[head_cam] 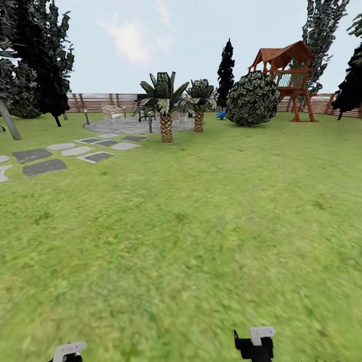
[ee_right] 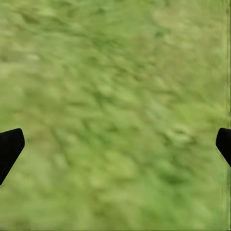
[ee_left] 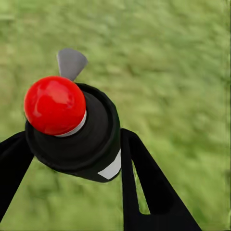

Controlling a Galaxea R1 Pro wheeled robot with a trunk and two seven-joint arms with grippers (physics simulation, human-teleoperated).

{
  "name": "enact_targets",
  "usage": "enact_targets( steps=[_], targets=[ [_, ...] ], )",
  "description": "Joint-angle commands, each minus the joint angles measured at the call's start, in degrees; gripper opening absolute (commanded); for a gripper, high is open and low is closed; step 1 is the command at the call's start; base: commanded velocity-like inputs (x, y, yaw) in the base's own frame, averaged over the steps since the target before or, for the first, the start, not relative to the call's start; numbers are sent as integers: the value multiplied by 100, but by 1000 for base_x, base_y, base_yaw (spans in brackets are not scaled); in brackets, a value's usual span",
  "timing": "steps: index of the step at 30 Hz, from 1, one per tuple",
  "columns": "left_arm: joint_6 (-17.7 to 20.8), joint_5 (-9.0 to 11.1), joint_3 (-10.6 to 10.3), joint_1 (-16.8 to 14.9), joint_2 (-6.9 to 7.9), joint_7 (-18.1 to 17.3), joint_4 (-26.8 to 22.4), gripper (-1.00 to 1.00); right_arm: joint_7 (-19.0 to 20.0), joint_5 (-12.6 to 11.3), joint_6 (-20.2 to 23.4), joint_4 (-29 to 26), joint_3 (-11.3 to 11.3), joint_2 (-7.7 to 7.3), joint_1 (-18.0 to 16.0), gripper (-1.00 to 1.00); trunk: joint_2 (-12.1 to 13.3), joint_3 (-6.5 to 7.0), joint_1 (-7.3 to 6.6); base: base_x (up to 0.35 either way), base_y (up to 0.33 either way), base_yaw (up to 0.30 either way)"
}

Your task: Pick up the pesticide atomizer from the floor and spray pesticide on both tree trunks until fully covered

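The left end effector (ee_left: 72, 159) is clamped on the pesticide atomizer (ee_left: 79, 137): in the left wrist view its two black fingers (ee_left: 144, 187) press against either side of the dark bottle, whose red tip (ee_left: 54, 105) and white band sit toward the camera, with a small grey trigger tab (ee_left: 71, 62) sticking out behind the tip. Below the bottle is blurred green lawn (ee_left: 183, 72).

The right end effector (ee_right: 115, 144) holds nothing; its two black fingertips (ee_right: 9, 149) stand wide apart at opposite edges of the right wrist view, with only grass between them.

In the head view both arms show low at the picture's edge, the left end effector (head_cam: 69, 351) with a white part on top and the right end effector (head_cam: 255, 343) likewise, both over the lawn (head_cam: 201, 226). Far ahead lies the round paved floor (head_cam: 125, 125), with grey stepping stones (head_cam: 45, 161) leading toward it on the left. Two short palms (head_cam: 165, 108) stand at its near edge, a round bush (head_cam: 252, 99) is to their right, and a wooden play tower (head_cam: 287, 75) with a reddish roof stands beside the bush. A slatted wooden fence (head_cam: 95, 102) runs behind. Dark-foliaged trees (head_cam: 40, 55) rise at the far left, and a pale, leaning tree trunk (head_cam: 9, 120) shows at the left edge.
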Motion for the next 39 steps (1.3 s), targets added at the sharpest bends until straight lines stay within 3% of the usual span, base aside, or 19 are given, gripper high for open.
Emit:
enact_targets(
  steps=[1,39],
  targets=[
    [-15,-25,49,-3,0,-37,-3,-100,-51,20,-4,5,43,-1,-4,100,-2,-5,1,178,-239,-270],
    [-6,-15,54,-3,0,-37,-3,-100,-51,20,-4,5,43,1,-4,100,-2,-5,1,247,-178,-270]
  ],
)
